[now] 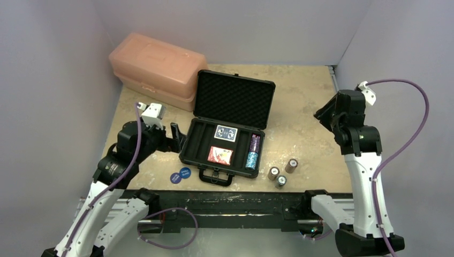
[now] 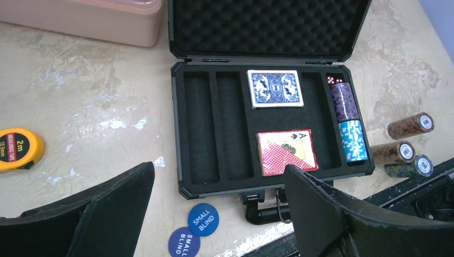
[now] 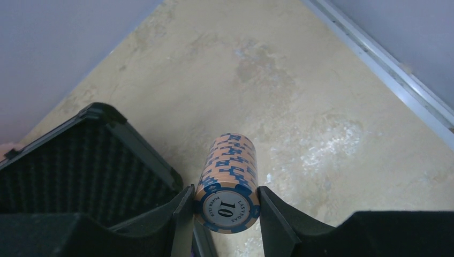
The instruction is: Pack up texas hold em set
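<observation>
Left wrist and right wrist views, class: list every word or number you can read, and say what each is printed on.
"2m", "MEASURING TAPE": yellow tape measure.
"SMALL BLIND": blue disc; the disc beside it seems the same.
"100": brown chip stack.
"50": dark chip stack.
"A": red card deck.
"10": orange chip stack; its ring text is too small.
Middle chip stack: number too blurred.

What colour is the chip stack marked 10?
Peach-orange poker chip stack with blue patches; right wrist view.
</observation>
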Robot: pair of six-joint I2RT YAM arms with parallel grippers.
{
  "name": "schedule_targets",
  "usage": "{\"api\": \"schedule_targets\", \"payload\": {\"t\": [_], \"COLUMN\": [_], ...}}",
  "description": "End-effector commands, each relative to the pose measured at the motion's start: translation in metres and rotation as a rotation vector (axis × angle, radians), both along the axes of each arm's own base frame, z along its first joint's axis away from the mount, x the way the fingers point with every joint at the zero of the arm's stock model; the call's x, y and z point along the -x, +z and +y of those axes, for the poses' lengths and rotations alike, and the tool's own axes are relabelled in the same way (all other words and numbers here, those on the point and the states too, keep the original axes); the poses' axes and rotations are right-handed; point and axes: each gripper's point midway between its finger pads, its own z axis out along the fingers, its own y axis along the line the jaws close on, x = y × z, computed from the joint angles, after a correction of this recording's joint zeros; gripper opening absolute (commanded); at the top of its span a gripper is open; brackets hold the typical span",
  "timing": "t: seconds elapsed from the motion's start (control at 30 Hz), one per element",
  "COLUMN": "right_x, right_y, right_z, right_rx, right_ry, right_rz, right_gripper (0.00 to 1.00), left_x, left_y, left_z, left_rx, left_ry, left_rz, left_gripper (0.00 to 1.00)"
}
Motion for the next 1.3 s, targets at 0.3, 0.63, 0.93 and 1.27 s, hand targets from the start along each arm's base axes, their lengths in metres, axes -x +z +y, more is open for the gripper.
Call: {"api": "schedule_targets", "payload": {"t": [0.3, 0.63, 0.93, 1.27], "right_x": [-0.043, -0.031, -0.009, 0.011], "right_y": [0.057, 0.055, 0.051, 0.045], "right_z": [0.089, 0.145, 0.181, 0.232], "right_rx": [-0.13, -0.269, -0.333, -0.417], "right_ry": [0.538, 0.889, 1.079, 1.292], "right_rz": [-0.257, -0.229, -0.182, -0.104], "right_gripper": [0.0, 0.0, 0.0, 0.0], "left_x": [-0.006, 0.011, 0.007, 0.019], "left_y": [0.023, 0.046, 0.067, 0.083], "left_z": [-0.027, -0.081, -0.116, -0.143], "left_rx": [0.053, 0.156, 0.179, 0.091], "left_ry": [-0.145, -0.509, -0.715, -0.878], "left_rz": [-0.097, -0.193, -0.212, -0.371], "left_gripper": [0.92, 0.93, 0.9, 0.8]}}
